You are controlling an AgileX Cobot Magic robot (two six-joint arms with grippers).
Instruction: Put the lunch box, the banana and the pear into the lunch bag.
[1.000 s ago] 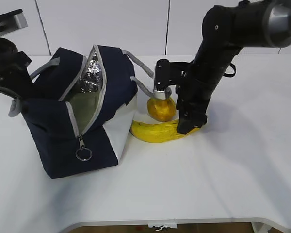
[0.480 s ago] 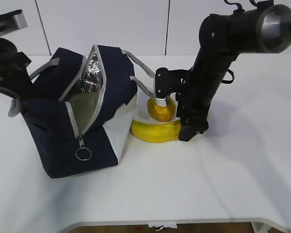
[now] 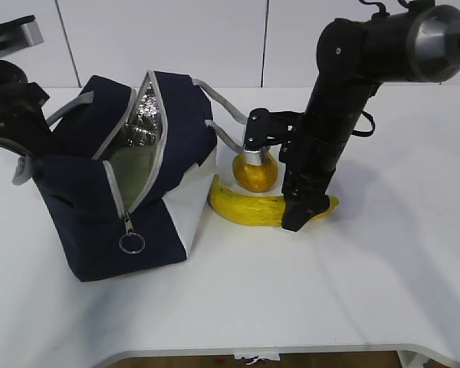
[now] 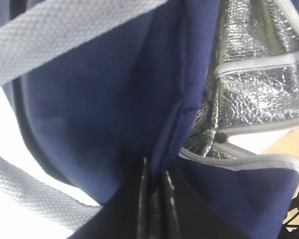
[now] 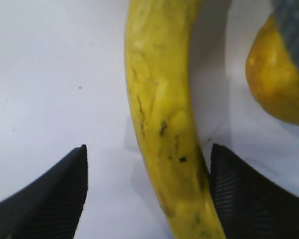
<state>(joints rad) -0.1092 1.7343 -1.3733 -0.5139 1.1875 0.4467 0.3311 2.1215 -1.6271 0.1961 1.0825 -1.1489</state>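
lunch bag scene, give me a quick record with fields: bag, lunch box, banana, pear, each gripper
lunch bag: on the table, zipper open, silver lining showing
lunch box: sage-green surface visible inside the bag opening
banana: lying on the table beside the bag
pear: on the table behind the banana
left gripper: shut, pinching the bag's navy fabric edge
right gripper: open, jaws straddling the banana, not closed on it

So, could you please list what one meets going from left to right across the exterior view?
Left arm → lunch bag → zipper ring pull → pear → right arm. The banana spans under the pear and the right pincer, so its place is unclear.
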